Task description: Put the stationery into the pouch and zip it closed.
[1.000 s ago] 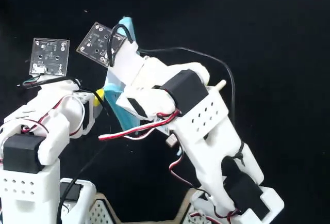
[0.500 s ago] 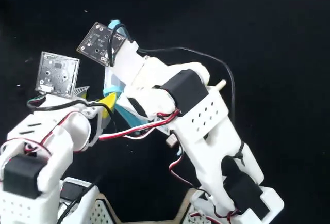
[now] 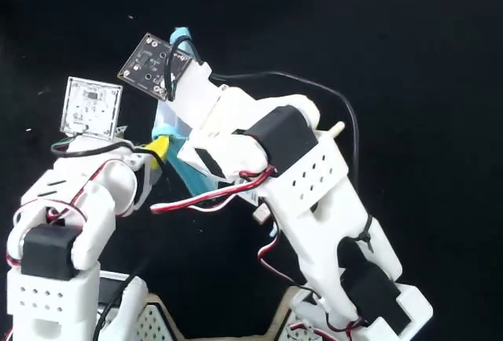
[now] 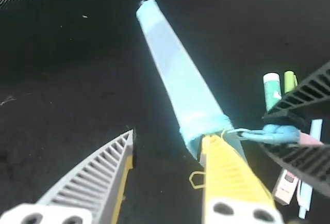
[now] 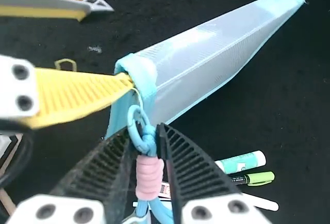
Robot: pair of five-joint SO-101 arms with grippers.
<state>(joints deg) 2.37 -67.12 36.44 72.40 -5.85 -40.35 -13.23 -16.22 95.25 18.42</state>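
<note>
A long, narrow, light blue mesh pouch (image 4: 178,74) stretches over a black table (image 3: 409,82), its far end pointing away from both arms. Whether it rests on the table or hangs above it cannot be told.

The right gripper (image 5: 144,131) has its black ribbed fingers (image 5: 185,167) clenched on the pouch's blue zip cord (image 5: 138,123), with a pink coiled bead (image 5: 149,172) on the cord caught between them. The cord runs to the pouch's near end.

The left gripper (image 4: 167,137) is released, its fingers about half open. The tip of its yellow finger (image 4: 229,175) touches the near end of the pouch, just beside the cord. Its pale grey finger (image 4: 95,180) is well apart from the pouch.

The stationery lies on the table outside the pouch, on the right gripper's side: a green glue stick with a white cap (image 5: 240,160), a yellow-green highlighter (image 5: 252,177) just beside it, and a white pen (image 5: 258,201) nearby.

From above, the right arm reaches over the pouch and the left arm sits beside it.
</note>
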